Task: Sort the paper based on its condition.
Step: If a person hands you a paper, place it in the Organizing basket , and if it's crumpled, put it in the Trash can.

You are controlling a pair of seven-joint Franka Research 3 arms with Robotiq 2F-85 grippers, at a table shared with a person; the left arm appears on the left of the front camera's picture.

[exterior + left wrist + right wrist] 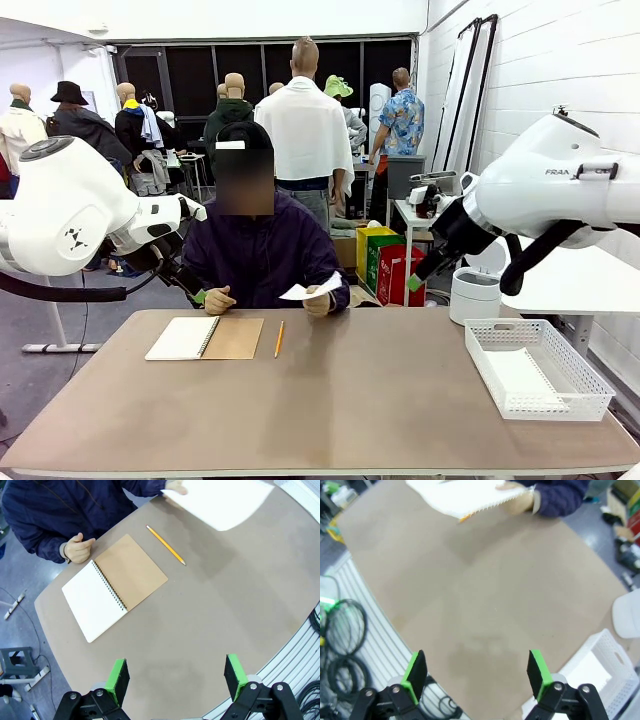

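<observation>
While hand point(318, 303) holds one paper sheet point(305, 291), left claw point(176, 672), right claw point(476, 667) gape wide; one notebook point(205, 338), one pencil point(279, 339).

The left arm point(70, 215) is a rounded, glossy white housing with a round grey cap point(45, 148), a small black marking point(75, 240) on its side and a thick black cable point(60, 292) beneath. The right arm point(560, 180) is white too, with grey lettering point(557, 171) and a black hose point(535, 250). The left tool point(175, 675) and right tool point(477, 670) have black links, silver pivot screws point(73, 696) and bright green pads point(118, 677). The person wears a dark navy long-sleeved jacket point(265, 255).
</observation>
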